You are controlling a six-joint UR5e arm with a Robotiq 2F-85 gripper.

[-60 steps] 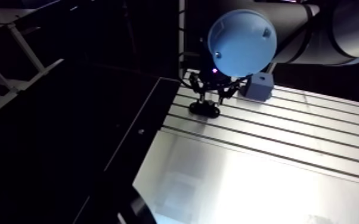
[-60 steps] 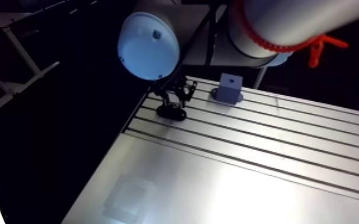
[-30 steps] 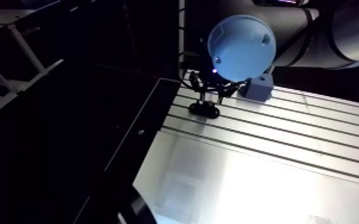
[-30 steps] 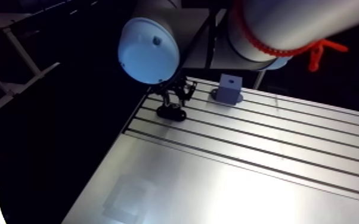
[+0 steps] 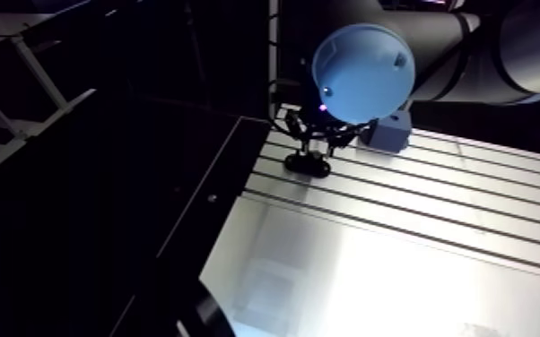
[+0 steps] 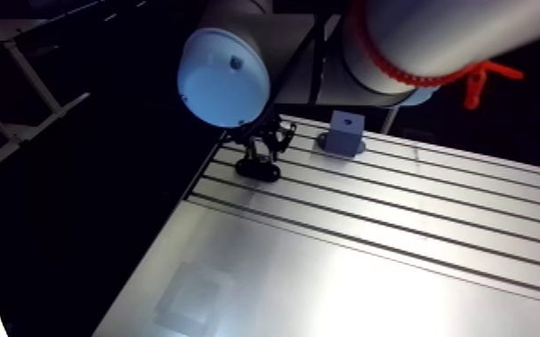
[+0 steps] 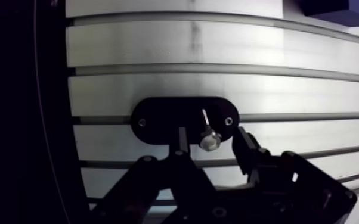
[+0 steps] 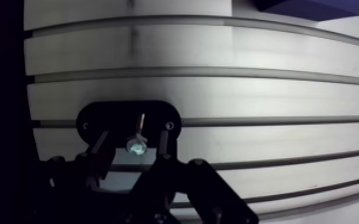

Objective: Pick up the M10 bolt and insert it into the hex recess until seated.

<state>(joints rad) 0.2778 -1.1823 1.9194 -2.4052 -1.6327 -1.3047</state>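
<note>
A black oval plate (image 7: 185, 119) lies on the slotted aluminium table (image 7: 176, 47) near its edge. A small shiny bolt (image 7: 207, 136) stands on this plate, its thin end pointing away from the gripper. My gripper (image 7: 210, 143) straddles the bolt with its fingers (image 7: 182, 140) apart, and a gap shows on each side of the bolt. In the arm view the gripper (image 6: 261, 146) hangs right above the plate (image 6: 257, 169), under the light-blue joint cap. The hex recess itself is hidden from me.
A blue block (image 6: 345, 132) stands on the table a little beyond the plate, also at the far side in the wrist view (image 8: 307, 6). The table's edge (image 6: 204, 170) runs close beside the plate, with darkness past it.
The wrist and its blue cap have shifted very slightly. The gripper stays over the black plate, and the block has not moved.
</note>
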